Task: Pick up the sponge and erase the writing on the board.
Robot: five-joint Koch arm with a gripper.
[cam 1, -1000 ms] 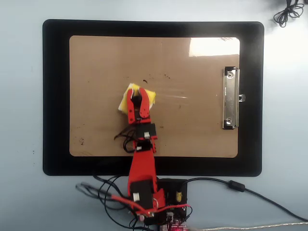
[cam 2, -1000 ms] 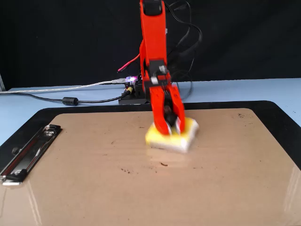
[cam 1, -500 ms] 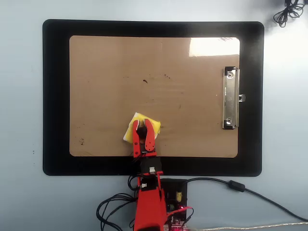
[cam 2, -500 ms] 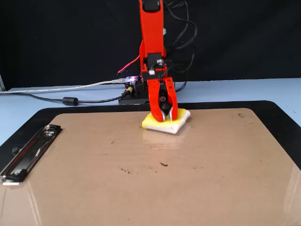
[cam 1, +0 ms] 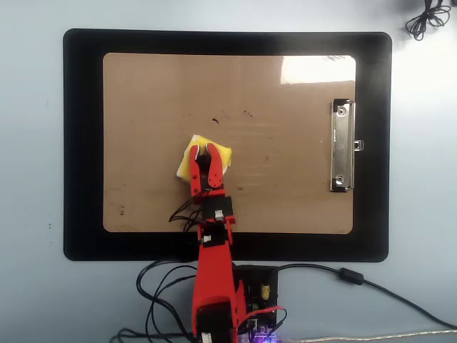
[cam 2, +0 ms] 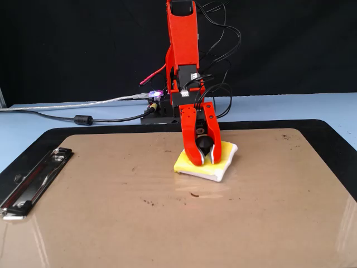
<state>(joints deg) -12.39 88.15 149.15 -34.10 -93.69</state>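
The yellow sponge [cam 1: 223, 155] [cam 2: 224, 153] lies flat on the tan board [cam 1: 150, 93] [cam 2: 100, 212], a little left of the board's middle in the overhead view. My red gripper [cam 1: 203, 152] [cam 2: 204, 162] points down onto the sponge and is shut on it, one finger at each side. The arm hides only part of the sponge's top face. None of the writing can be seen on the board. Only a few small dark specks [cam 1: 216, 120] [cam 2: 193, 195] lie just beyond the sponge.
The board rests on a larger black mat [cam 1: 82, 143] [cam 2: 334, 139]. Its silver clip [cam 1: 343, 146] [cam 2: 33, 181] sits at the right edge in the overhead view. The arm's base electronics and cables [cam 1: 260, 293] [cam 2: 153, 106] lie off the mat, with a coiled cable [cam 1: 427, 18] at the top right.
The gripper pulled the sponge back to the board edge nearest the base. It has since pushed it out again toward the board's middle, close to where it was a second ago.
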